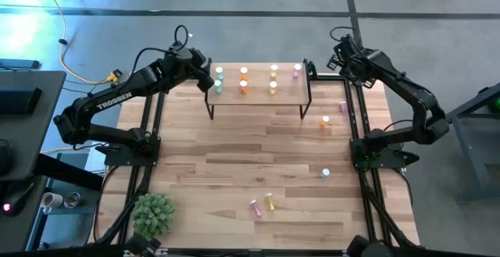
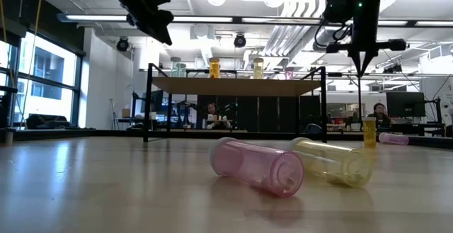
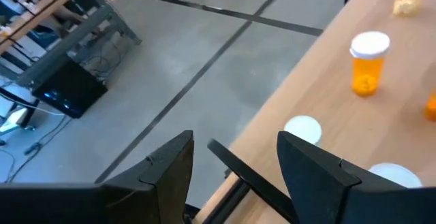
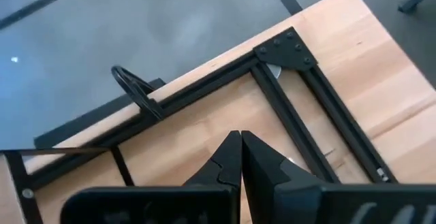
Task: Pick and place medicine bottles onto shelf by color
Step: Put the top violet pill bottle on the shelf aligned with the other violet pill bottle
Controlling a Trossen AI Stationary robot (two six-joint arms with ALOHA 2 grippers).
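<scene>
The left end effector [image 1: 208, 81] hangs wide and empty at the shelf's [image 1: 258, 94] left end, upper centre; the right end effector [image 1: 341, 54] is pinched closed. White-capped medicine bottles [image 1: 244, 73] stand there in green, orange, yellow and pink columns. A pink bottle [image 2: 258, 166] and a yellow bottle [image 2: 333, 162] lie on the desk [image 1: 234, 163], lower centre.

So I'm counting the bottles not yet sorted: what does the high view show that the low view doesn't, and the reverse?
Only the high view shows the green bottle standing on the table's right side, the small plant at the near left corner, and seven bottles on the shelf. Only the low view shows the room behind, with people seated at desks. Both show the pink bottle and yellow bottle lying side by side, the upright orange bottle, a second pink bottle lying near the right edge, the open left gripper and the shut right gripper.
</scene>
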